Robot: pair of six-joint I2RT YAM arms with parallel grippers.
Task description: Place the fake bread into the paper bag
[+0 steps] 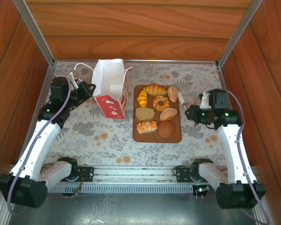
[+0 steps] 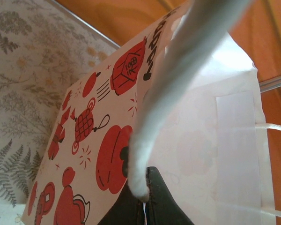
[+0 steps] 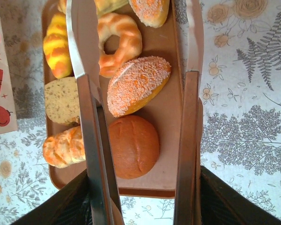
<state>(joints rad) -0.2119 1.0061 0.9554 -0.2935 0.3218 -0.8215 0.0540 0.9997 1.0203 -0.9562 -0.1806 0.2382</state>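
While the left claw (image 1: 85,89) pinches the rim of the paper bag (image 1: 111,89), jaws closed on the paper wall, the bag stands upright on the tabletop (image 1: 93,136) with its red-printed side running out past the fingertips. Over to the right claw (image 3: 136,51): half open, hanging over the brown tray (image 3: 171,140). The fake bread (image 1: 155,108) all lies on that tray below it. Framed between its fingers are the sugared oval roll (image 3: 136,84) and, nearer the wrist, the round dark bun (image 3: 133,152). The bag is off to this claw's left.
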